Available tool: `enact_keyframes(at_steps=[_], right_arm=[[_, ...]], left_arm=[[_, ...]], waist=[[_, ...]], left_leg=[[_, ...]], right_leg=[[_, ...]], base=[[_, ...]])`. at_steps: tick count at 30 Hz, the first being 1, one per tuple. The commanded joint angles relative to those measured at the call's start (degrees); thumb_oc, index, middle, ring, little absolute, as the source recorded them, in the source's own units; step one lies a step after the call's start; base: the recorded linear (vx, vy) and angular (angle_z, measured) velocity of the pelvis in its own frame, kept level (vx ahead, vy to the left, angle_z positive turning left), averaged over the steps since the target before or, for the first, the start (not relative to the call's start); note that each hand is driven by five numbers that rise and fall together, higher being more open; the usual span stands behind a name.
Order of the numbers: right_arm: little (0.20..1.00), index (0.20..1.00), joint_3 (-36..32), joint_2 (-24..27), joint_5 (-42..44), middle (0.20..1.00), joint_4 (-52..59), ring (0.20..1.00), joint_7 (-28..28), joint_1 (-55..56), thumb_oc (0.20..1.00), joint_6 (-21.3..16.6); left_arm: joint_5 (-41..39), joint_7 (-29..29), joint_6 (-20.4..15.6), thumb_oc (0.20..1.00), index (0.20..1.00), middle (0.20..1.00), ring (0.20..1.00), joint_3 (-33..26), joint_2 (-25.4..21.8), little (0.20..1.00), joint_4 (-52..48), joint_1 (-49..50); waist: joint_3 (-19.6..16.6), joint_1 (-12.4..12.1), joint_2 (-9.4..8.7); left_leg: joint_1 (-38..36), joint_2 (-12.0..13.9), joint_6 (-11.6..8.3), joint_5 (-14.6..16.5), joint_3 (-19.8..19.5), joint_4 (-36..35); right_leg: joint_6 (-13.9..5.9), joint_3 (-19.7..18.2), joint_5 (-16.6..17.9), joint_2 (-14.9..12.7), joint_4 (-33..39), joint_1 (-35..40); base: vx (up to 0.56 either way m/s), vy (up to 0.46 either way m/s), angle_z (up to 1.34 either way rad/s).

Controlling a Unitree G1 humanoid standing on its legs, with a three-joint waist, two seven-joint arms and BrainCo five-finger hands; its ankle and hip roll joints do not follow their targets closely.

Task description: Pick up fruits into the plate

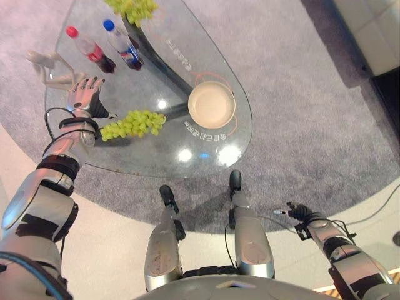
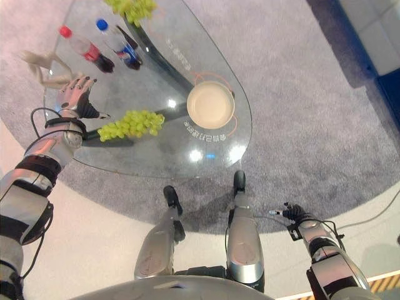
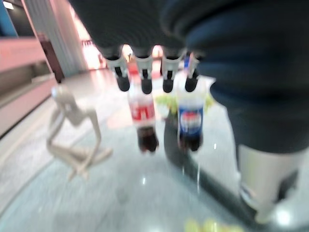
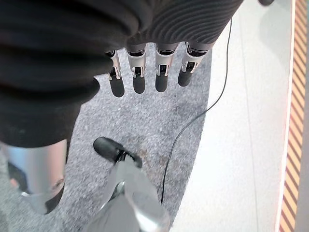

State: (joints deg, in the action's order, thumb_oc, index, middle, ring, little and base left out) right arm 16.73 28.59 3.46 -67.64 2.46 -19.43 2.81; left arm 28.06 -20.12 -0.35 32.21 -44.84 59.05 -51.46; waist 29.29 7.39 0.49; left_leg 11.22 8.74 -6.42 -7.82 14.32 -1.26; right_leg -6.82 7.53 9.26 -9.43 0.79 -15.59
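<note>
A bunch of green grapes (image 1: 133,123) lies on the glass table (image 1: 156,159) near its left front edge. My left hand (image 1: 84,94) hovers open just left of that bunch, fingers straight and pointing toward the bottles; its fingertips (image 3: 145,86) hold nothing. An empty cream plate (image 1: 212,104) sits to the right of the grapes, near the table's right edge. A second bunch of grapes (image 1: 132,9) lies at the far end of the table. My right hand (image 1: 299,212) hangs low beside me, off the table, with its fingers (image 4: 138,77) straight over the grey carpet.
Two cola bottles, one red-capped (image 1: 90,49) and one blue-capped (image 1: 122,44), stand at the far left. A white figurine (image 1: 47,67) sits just beyond my left hand. A dark table support (image 1: 159,59) runs under the glass.
</note>
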Motion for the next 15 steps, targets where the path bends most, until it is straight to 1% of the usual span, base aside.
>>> enact_keyframes(at_steps=[1, 3, 5, 8, 10, 13, 15], right_arm=[[1.000, 1.000, 1.8, 2.8, 2.6, 1.000, 0.0, 1.000, -1.4, 0.9, 1.000, -0.2], [1.000, 1.000, 1.8, 3.0, 2.5, 1.000, 0.1, 1.000, -1.4, 0.6, 1.000, -0.3], [1.000, 1.000, 1.9, 2.9, 3.4, 1.000, 0.5, 1.000, -1.8, 0.7, 1.000, -0.2], [1.000, 1.000, 2.1, 2.3, 4.1, 1.000, 0.7, 1.000, -2.6, 1.4, 1.000, -0.5], [1.000, 1.000, 2.1, 2.2, 4.8, 1.000, 0.6, 1.000, -3.1, 1.6, 1.000, -0.4], [1.000, 1.000, 2.0, 2.6, 5.2, 1.000, 0.5, 1.000, -3.4, 1.7, 1.000, -1.0], [1.000, 1.000, 2.1, 2.6, 5.4, 1.000, 1.0, 1.000, -3.8, 1.8, 1.000, -1.5]], left_arm=[[-1.9, -1.2, 2.1, 1.000, 1.000, 1.000, 1.000, 0.9, -3.5, 1.000, 4.7, -3.7], [-2.8, -1.1, 2.6, 1.000, 1.000, 1.000, 1.000, 1.1, -3.4, 1.000, 5.7, -4.6], [-3.4, -1.2, 3.2, 1.000, 1.000, 1.000, 1.000, 0.7, -3.2, 1.000, 6.9, -5.4], [-4.0, -3.0, 3.4, 1.000, 1.000, 1.000, 1.000, 0.7, -2.3, 1.000, 8.9, -5.8], [-4.3, -3.0, 4.4, 1.000, 1.000, 1.000, 1.000, 0.7, -1.8, 1.000, 9.3, -6.2], [-5.0, -1.0, 6.1, 1.000, 1.000, 1.000, 1.000, 1.6, -1.2, 1.000, 11.4, -7.3], [-4.7, -0.5, 8.1, 1.000, 1.000, 1.000, 1.000, 2.1, -1.1, 1.000, 12.5, -7.4]], waist=[[-0.6, 0.1, -1.86], [0.0, 0.2, -2.35], [0.5, 0.3, -3.40], [0.5, 0.6, -4.38], [0.5, 0.7, -4.61], [0.5, 1.2, -4.62], [0.5, 1.4, -4.62]], left_leg=[[7.8, -3.3, 1.92, 6.6, -1.4, 9.6], [9.2, -3.5, 2.01, 6.7, -1.6, 10.6], [11.2, -3.7, 2.07, 6.8, -1.7, 11.5], [13.9, -3.5, 2.01, 6.9, -1.7, 12.2], [15.7, -3.5, 1.91, 6.8, -1.9, 12.9], [18.5, -3.4, 1.82, 7.0, -2.2, 14.4], [19.9, -3.4, 1.79, 7.2, -2.1, 15.1]], right_leg=[[0.18, -0.8, -7.3, 1.9, -10.1, -5.9], [0.37, -0.9, -7.4, 2.1, -10.9, -7.3], [0.53, -0.9, -7.3, 2.4, -11.7, -9.5], [0.78, -0.6, -7.5, 3.1, -12.5, -12.1], [0.91, -0.5, -7.5, 3.4, -13.0, -13.6], [1.15, -0.4, -7.6, 3.3, -14.1, -16.2], [1.27, -0.4, -7.6, 3.4, -14.4, -17.5]], base=[[-0.05, 0.015, -0.06], [-0.03, -0.013, -0.04], [-0.03, -0.042, -0.01], [-0.04, -0.044, 0.05], [-0.04, -0.021, 0.01], [-0.02, 0.013, 0.04], [0.00, 0.023, 0.04]])
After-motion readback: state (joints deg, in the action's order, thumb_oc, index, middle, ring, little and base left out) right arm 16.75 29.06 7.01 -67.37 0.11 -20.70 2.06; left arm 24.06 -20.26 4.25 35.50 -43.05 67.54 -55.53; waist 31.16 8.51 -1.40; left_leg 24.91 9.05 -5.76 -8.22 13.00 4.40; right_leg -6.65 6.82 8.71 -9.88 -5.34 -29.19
